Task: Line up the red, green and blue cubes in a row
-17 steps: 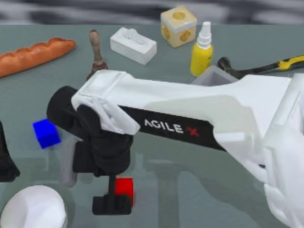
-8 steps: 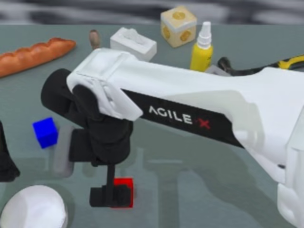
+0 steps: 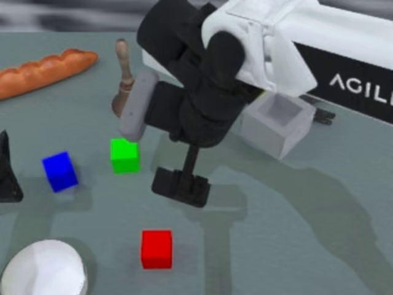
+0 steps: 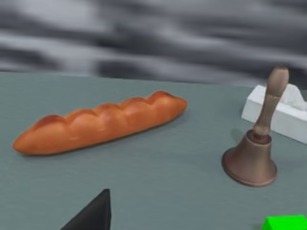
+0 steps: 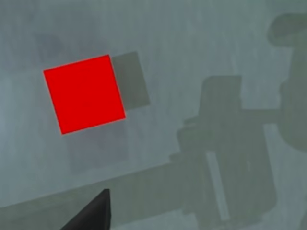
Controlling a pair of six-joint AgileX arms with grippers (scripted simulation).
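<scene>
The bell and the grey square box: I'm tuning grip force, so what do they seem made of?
The bell looks like brushed bronze or copper metal: a brown body with a soft sheen. Its handle looks like turned wood, lighter and matte. The grey square box looks like matte plastic or cast stone: flat, even grey walls with no gloss. Being rendered, neither is certain.

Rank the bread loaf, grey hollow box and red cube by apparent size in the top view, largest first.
1. Bread loaf, longest.
2. Grey hollow box.
3. Red cube, smallest.
</scene>
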